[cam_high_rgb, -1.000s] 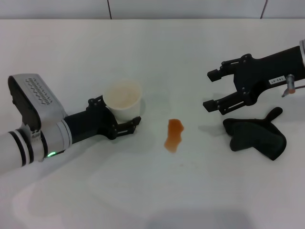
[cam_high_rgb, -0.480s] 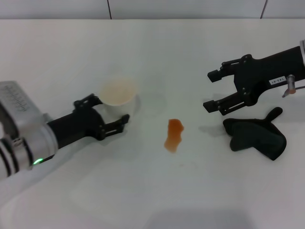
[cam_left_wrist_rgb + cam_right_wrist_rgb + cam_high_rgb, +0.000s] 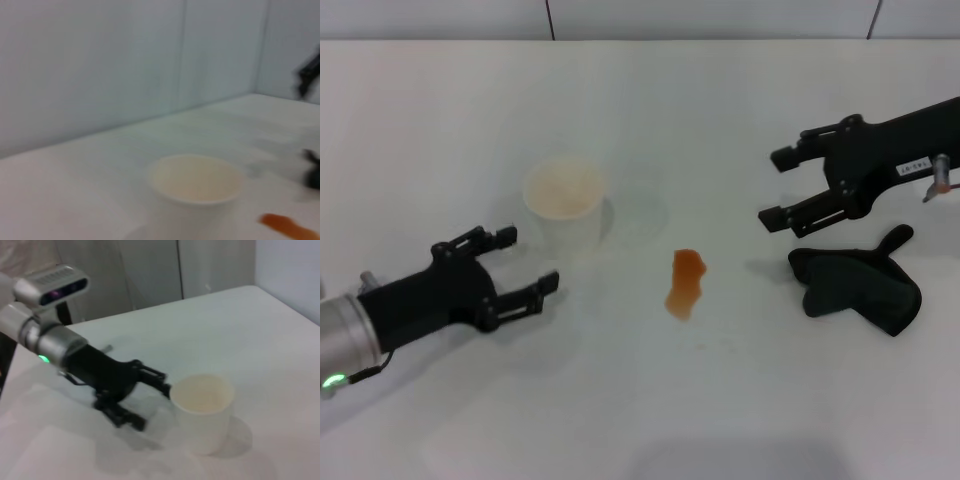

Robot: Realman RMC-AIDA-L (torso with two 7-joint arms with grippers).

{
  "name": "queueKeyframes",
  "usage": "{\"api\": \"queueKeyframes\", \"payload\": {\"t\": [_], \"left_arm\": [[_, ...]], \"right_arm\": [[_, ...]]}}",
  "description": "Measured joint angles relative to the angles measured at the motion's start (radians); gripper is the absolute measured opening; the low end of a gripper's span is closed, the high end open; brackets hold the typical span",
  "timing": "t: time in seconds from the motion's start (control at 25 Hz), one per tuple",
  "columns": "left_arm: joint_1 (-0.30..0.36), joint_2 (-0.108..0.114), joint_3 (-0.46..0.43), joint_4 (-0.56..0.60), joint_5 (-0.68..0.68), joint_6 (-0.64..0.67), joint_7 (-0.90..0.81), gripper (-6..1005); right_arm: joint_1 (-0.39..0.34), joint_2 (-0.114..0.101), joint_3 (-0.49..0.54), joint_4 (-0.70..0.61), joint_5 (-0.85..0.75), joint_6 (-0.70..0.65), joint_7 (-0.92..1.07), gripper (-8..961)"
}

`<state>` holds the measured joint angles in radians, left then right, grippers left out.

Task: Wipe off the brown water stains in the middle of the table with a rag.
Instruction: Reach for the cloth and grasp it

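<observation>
An orange-brown stain point(image 3: 684, 283) lies in the middle of the white table point(image 3: 650, 400); it also shows in the left wrist view point(image 3: 290, 227). The dark green rag point(image 3: 860, 283) lies crumpled at the right, a narrow tab sticking up at its far right. My right gripper point(image 3: 780, 187) is open and empty, hovering just behind and left of the rag. My left gripper point(image 3: 528, 259) is open and empty at the left, in front of the white paper cup point(image 3: 565, 204). The right wrist view shows the left gripper point(image 3: 150, 397) beside the cup point(image 3: 202, 410).
The white paper cup stands upright left of the stain and also shows in the left wrist view point(image 3: 195, 187). A pale wall point(image 3: 640, 18) runs along the table's far edge.
My left gripper has let go of the cup and drawn back to the left and toward me. The cup stays standing. My right gripper has shifted slightly right.
</observation>
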<state>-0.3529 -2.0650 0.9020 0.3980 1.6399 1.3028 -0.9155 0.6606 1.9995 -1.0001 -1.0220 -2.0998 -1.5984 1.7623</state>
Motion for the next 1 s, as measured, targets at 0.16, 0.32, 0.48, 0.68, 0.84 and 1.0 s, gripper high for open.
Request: {"api": "queueKeyframes", "payload": {"t": [0.16, 0.32, 0.48, 0.68, 0.84, 1.0], "left_arm": [[0.024, 0.001, -0.001, 0.175, 0.176, 0.137, -0.187, 845], [0.048, 0.002, -0.004, 0.361, 0.259, 0.315, -0.33, 843], [0.088, 0.002, -0.002, 0.573, 0.304, 0.459, -0.451, 839], [0.077, -0.001, 0.019, 0.766, 0.369, 0.574, -0.57, 834], [0.067, 0.001, 0.066, 0.842, 0.377, 0.586, -0.62, 834], [0.062, -0.003, 0.089, 0.87, 0.385, 0.582, -0.633, 835]], "right_arm": [[-0.017, 0.007, -0.017, -0.084, -0.088, -0.001, 0.142, 869], [-0.049, 0.006, -0.116, -0.202, -0.173, -0.009, 0.309, 869], [-0.052, 0.008, -0.205, -0.274, -0.246, -0.043, 0.381, 832], [-0.034, 0.008, -0.271, -0.258, -0.276, -0.051, 0.385, 800], [-0.021, 0.009, -0.304, -0.217, -0.313, -0.026, 0.377, 786], [0.0, 0.008, -0.304, -0.162, -0.339, -0.008, 0.354, 767]]}}
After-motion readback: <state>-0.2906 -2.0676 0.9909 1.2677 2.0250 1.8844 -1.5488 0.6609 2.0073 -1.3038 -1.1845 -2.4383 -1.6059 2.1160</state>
